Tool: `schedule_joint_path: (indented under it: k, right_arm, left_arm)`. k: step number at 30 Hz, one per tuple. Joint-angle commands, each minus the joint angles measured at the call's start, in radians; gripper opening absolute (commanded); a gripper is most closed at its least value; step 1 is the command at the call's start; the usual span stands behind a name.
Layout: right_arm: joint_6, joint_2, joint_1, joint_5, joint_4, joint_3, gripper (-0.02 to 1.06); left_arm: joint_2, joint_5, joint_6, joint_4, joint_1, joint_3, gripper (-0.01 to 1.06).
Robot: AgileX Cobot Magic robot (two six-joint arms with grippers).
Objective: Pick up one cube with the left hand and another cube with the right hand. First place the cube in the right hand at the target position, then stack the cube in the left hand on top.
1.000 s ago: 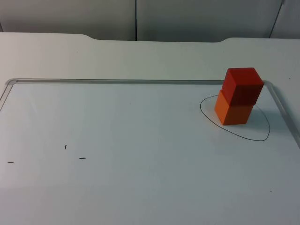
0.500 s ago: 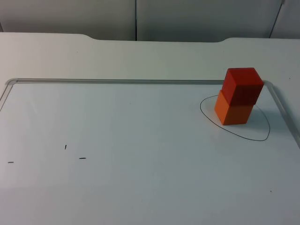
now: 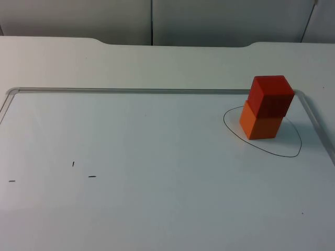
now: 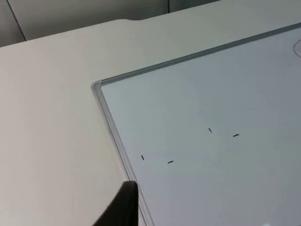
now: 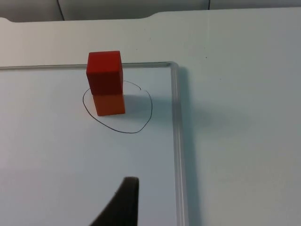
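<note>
Red cube [image 3: 270, 95] sits on the orange cube [image 3: 260, 126], slightly offset, inside the drawn oval [image 3: 290, 151] near the whiteboard's [image 3: 157, 157] far right corner: stack looks complete. Left hand [image 4: 123, 207] and right hand [image 5: 123, 202] wait clear; finger spread cannot be told.

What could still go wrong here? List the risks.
1. The red cube sits slightly offset and twisted on the orange cube, so a bump could topple it.
2. The stack stands near the left front edge of the drawn circle, close to the whiteboard frame; a nudge could push it out.
</note>
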Motion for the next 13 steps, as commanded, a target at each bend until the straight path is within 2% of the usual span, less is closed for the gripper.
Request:
schedule_joint_path:
  k: [1, 9, 13]
  right_arm:
    - [0.002, -0.004, -0.007, -0.011, -0.003, 0.009, 1.05]
    - [0.002, -0.004, -0.007, -0.011, -0.003, 0.009, 1.05]
    - [0.002, -0.004, -0.007, -0.011, -0.003, 0.009, 1.05]
  left_arm:
    - [-0.004, -0.011, -0.006, -0.002, 0.041, 0.008, 1.01]
    - [-0.004, -0.011, -0.006, -0.002, 0.225, 0.008, 1.01]
    - [-0.004, -0.011, -0.006, -0.002, 0.288, 0.008, 1.01]
